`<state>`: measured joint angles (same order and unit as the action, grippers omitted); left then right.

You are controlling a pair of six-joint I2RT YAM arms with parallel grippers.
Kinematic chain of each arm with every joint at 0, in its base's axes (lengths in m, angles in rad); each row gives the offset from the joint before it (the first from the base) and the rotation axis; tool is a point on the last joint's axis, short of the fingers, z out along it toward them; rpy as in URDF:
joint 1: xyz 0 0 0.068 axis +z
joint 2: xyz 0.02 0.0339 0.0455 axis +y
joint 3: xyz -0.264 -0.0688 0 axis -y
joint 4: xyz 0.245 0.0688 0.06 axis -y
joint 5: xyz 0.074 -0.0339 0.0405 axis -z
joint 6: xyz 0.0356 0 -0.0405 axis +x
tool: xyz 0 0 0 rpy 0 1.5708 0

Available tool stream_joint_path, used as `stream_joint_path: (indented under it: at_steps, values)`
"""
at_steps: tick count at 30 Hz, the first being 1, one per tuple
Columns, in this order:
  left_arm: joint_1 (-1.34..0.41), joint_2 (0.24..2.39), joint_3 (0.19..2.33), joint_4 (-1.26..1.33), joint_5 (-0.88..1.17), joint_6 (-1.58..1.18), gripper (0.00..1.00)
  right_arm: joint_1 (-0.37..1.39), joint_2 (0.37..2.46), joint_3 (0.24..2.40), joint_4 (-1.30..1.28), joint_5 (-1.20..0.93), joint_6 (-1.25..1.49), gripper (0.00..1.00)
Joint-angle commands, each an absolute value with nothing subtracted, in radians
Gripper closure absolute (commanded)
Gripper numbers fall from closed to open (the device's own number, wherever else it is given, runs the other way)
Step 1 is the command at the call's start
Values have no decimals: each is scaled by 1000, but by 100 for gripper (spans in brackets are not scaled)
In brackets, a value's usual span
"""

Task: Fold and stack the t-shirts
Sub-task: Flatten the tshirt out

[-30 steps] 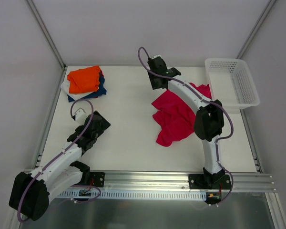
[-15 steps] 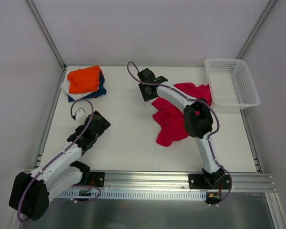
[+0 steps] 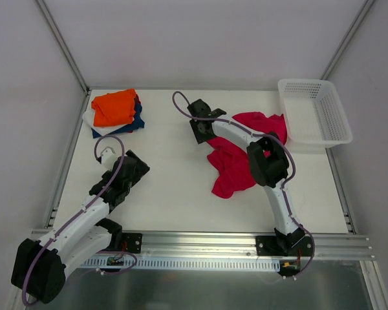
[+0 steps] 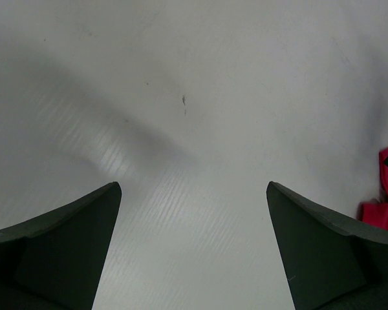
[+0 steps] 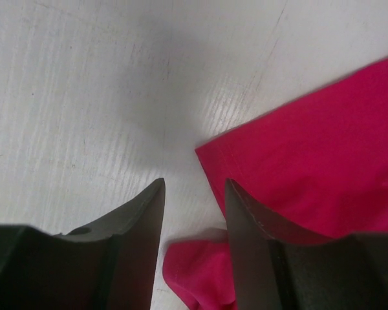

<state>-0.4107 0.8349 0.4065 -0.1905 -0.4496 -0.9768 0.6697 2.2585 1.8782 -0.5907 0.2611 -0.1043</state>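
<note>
Crimson-red t-shirt (image 3: 229, 173) lay crumpled and unfolded on the right half of the white table (image 3: 181, 200), the widest thing on the surface. Its far end reached to just beside the white mesh basket (image 3: 313, 110) at the far right corner. The right arm (image 3: 271, 165) stretched over the cloth from the near edge and hid the middle of it.

At the far left corner, well apart from the crimson-red t-shirt, sat a folded stack. The orange t-shirt (image 3: 114, 107) was on top, the navy-blue t-shirt (image 3: 137, 123) showed beneath it, and the white t-shirt (image 3: 88, 120) stuck out at the left edge.

The right gripper (image 5: 194, 184) hung at the shirt's far-left edge, low over the table. In the right wrist view its jaws stood partly apart, clamped on nothing. Bare table showed in the gap, the shirt's hem (image 5: 323, 148) ran down along the inner side of the right-hand finger, and a second fold of red lay below the gap.

The left gripper (image 4: 194, 184) was spread wide and held nothing, over bare table on the left half. Only a scrap of the red cloth (image 4: 385, 197) showed at the right border of its wrist view.
</note>
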Motion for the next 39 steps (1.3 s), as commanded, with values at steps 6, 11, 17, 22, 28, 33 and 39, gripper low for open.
stream_joint_path:
  at_steps: [6, 11, 17, 22, 28, 33, 39]
  values:
    - [-402, 813, 396, -175, -440, -965, 3, 673, 2256, 1871, -563, 250, -109, 56]
    - [-402, 799, 391, -176, -437, -963, 3, 657, 2269, 1871, -557, 252, -120, 56]
    - [-402, 795, 391, -175, -437, -959, 3, 621, 2283, 1867, -543, 209, -110, 56]
    - [-402, 795, 394, -175, -440, -956, 3, 600, 2287, 1864, -534, 189, -112, 56]
    - [-402, 796, 396, -175, -442, -956, 3, 584, 2299, 1868, -529, 166, -112, 56]
    - [-400, 807, 397, -173, -442, -957, 3, 584, 2307, 1867, -528, 149, -107, 59]
    - [-402, 801, 399, -176, -440, -954, 3, 584, 2306, 1862, -525, 138, -106, 83]
